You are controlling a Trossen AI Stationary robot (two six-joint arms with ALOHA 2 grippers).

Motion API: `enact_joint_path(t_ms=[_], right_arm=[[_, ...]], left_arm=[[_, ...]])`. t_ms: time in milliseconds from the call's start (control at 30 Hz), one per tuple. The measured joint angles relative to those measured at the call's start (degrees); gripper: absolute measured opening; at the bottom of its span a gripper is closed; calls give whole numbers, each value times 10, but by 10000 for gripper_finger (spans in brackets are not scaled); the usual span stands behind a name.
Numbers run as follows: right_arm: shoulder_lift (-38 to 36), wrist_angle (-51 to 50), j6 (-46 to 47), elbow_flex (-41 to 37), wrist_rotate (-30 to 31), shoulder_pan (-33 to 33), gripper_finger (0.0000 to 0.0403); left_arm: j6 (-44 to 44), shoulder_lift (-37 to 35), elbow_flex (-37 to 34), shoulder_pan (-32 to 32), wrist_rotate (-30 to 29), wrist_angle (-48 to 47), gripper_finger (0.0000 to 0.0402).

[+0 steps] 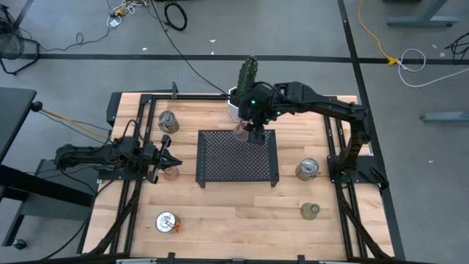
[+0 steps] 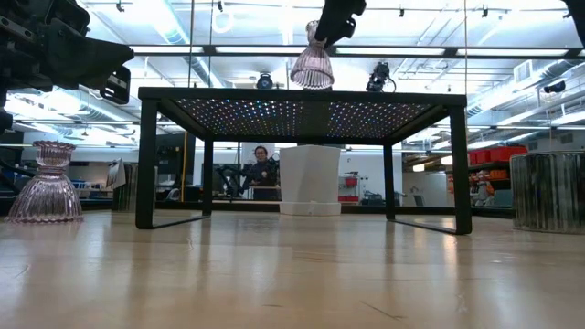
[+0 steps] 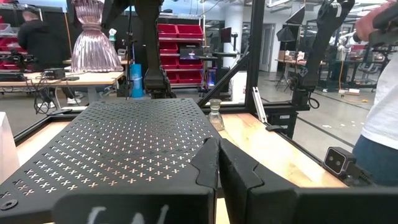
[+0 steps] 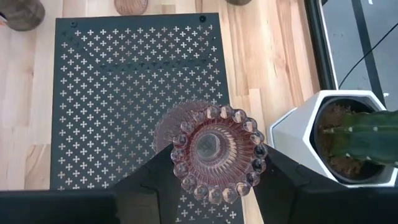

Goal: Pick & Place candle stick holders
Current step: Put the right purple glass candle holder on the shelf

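A pinkish ribbed glass candle holder with a beaded rim (image 4: 219,152) hangs in the air above the black perforated metal tray (image 1: 227,167), near the tray's 12 o'clock edge. The right gripper (image 4: 219,163) has its two dark fingers clamped on the holder's sides, rim up toward the wrist. From table height the holder (image 2: 312,64) is clearly off the tray top, with a gap of daylight under its flared base.

At 1 o'clock from the tray stands the white hexagonal pot with a green cactus (image 4: 339,134), just beside the held piece. A second pinkish glass holder (image 2: 46,183) stands on the wooden table (image 1: 242,216) at the tray's 9 o'clock side, right by the left gripper (image 1: 165,160), whose fingers are pressed together and hold nothing; its tips point toward the tray's edge.

A wide shiny silver metal holder (image 1: 168,121) sits at 10 o'clock from the tray, another silver one (image 1: 308,169) at 3 o'clock, and a third (image 1: 167,221) at 7 o'clock near the front edge. A small greenish glass cup (image 1: 310,211) sits at 4 o'clock.

Beyond the table a person (image 2: 262,172) is in the room behind, small and far off.
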Motion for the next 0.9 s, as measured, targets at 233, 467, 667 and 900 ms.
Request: enact_joint_path(t_ms=[233,467,667,900], right_arm=[[0,21,-7,-27,1,0,167],[0,59,-8,-72,-2,0,167],[0,80,-8,-112,-3,0,167],[0,92,-6,-140,-3,0,167]], left_arm=[[0,0,0,0,0,0,18],[0,0,0,0,0,0,18],[0,0,0,0,0,0,18],[0,0,0,0,0,0,18]])
